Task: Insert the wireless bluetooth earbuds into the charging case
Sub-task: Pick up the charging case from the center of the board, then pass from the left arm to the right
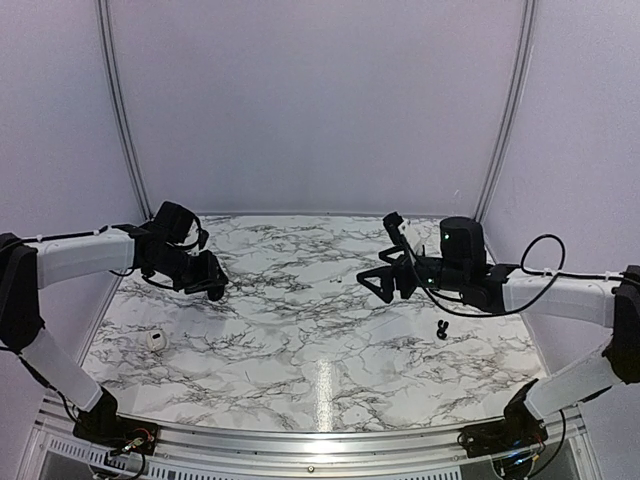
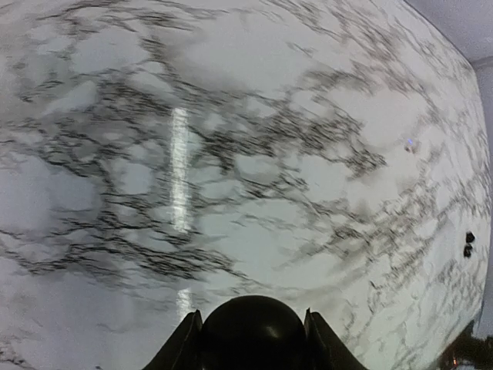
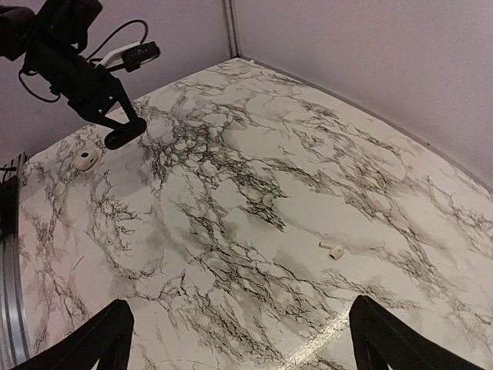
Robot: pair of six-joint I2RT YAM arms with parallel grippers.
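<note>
On table (image 1: 320, 300) left: charging case (image 1: 155, 339); earbuds (image 1: 441, 328) right.

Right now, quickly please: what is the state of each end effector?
Left end effector: closed, holding a black object.
Right end effector: open, holding nothing.
</note>
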